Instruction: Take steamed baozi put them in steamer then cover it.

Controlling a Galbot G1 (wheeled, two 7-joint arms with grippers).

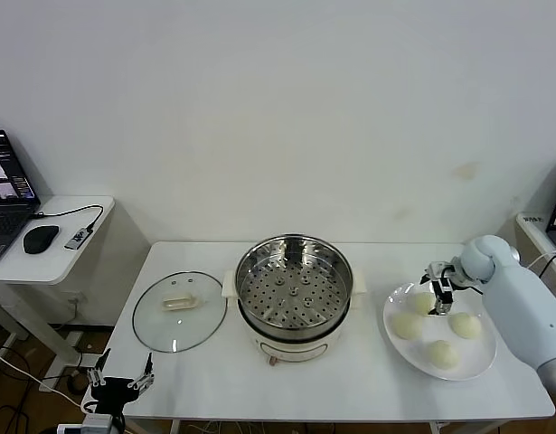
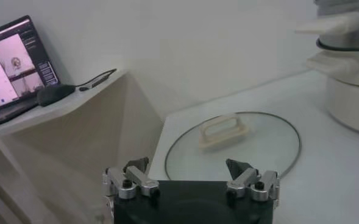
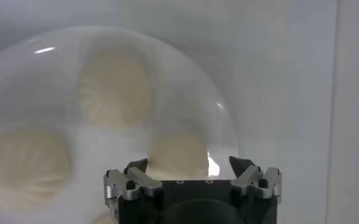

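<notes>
Several cream-white baozi lie on a white plate [image 1: 477,355] at the table's right: one [image 1: 407,325] at the left, one [image 1: 465,324] at the right, one [image 1: 443,353] in front, and a back one [image 1: 424,303] partly hidden. My right gripper [image 1: 440,295] hangs open just above that back baozi [image 3: 178,155], which sits between its jaws [image 3: 189,164]. The steel steamer [image 1: 294,294] stands mid-table, uncovered, its tray bare. The glass cover [image 1: 180,310] lies flat to its left. My left gripper [image 1: 121,380] is open and empty off the table's front left corner.
A side desk at the far left holds a laptop [image 1: 6,194] and a mouse [image 1: 41,239]. From the left wrist I see the cover [image 2: 270,146] with its handle [image 2: 223,131] and the steamer's side [image 2: 350,73]. Four baozi [image 3: 114,85] [image 3: 21,161] show on the plate [image 3: 57,55].
</notes>
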